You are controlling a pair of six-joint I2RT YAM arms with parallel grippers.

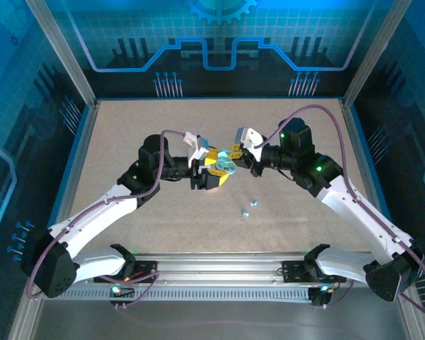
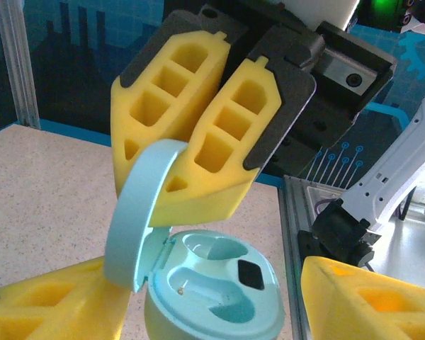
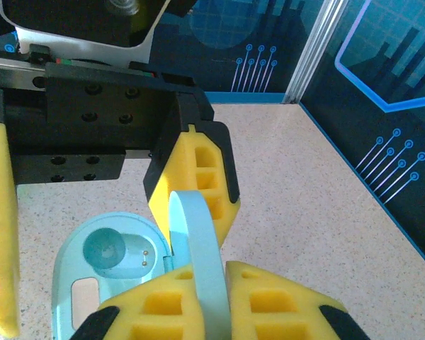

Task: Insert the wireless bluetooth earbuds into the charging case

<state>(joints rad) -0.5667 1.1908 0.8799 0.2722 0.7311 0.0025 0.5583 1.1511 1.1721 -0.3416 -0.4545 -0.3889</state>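
The teal charging case [image 2: 219,294] is held open in the air above mid-table, both of its sockets empty. Its lid [image 3: 198,248] is upright, and my right gripper [image 3: 223,283] is shut on the lid's edge, yellow pads either side. My left gripper [image 2: 212,308] is open around the case body, with a visible gap between the case and its right-hand pad [image 2: 368,297]. In the top view the two grippers meet over the case [image 1: 224,166], left gripper [image 1: 212,173] on the left, right gripper [image 1: 235,157] on the right. Two tiny teal earbuds [image 1: 249,207] lie on the table just in front.
The speckled tabletop [image 1: 163,120] is bounded by a metal frame with blue walls. An aluminium rail [image 1: 219,265] with the arm bases runs along the near edge. Free table lies to the far left and far right of the arms.
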